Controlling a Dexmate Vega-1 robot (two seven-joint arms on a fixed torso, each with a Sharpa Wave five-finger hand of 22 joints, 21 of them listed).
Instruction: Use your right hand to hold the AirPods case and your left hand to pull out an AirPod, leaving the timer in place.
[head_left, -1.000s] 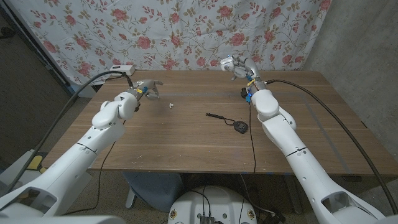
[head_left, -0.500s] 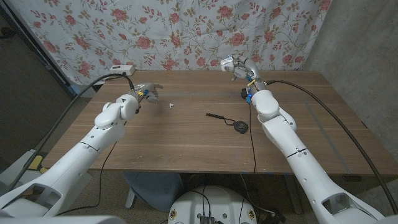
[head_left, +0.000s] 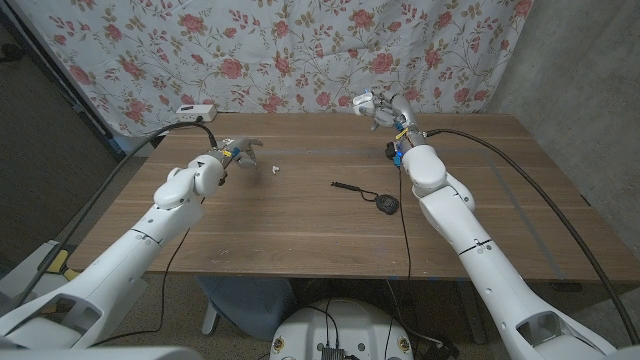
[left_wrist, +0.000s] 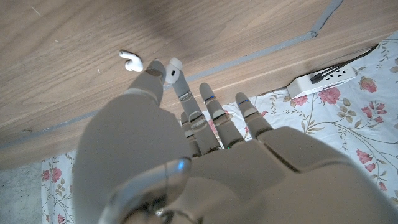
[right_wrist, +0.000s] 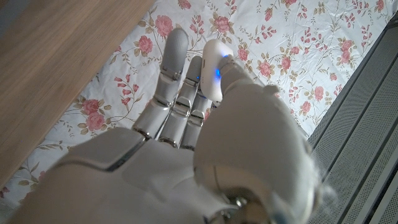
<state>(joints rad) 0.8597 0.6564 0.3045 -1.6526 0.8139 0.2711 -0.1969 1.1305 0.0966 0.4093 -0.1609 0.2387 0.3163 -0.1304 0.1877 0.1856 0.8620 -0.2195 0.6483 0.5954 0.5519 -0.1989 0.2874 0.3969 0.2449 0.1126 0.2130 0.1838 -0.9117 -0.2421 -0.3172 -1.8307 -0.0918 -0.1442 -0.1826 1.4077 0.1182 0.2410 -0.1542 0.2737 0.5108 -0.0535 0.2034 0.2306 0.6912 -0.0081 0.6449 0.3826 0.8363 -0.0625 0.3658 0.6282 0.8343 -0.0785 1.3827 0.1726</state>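
Your L hand (head_left: 243, 152) has dipped a touch toward the table w/ an AirPod (left_wrist: 174, 67) apparently pinched thumb-to-fingertip, just beside another bud (head_left: 272, 168) lying loose, while your R hand (head_left: 385, 108) keeps the AirPods case (head_left: 365, 100) gripped aloft over the far edge, so the pull-out looks done, timer (head_left: 386, 204) undisturbed.

1. AirPods case (head_left: 365, 100) — small, white, rounded; gripped aloft by right hand (head_left: 385, 108) over far edge of tabletop (head_left: 300, 215).
2. AirPod (left_wrist: 131, 60) — white, lying loose on its side on bare wood just beside left hand (head_left: 240, 152).
3. Timer (head_left: 386, 205) — small, dark, round, with thin black cord trailing; resting mid-tabletop, well apart from both.
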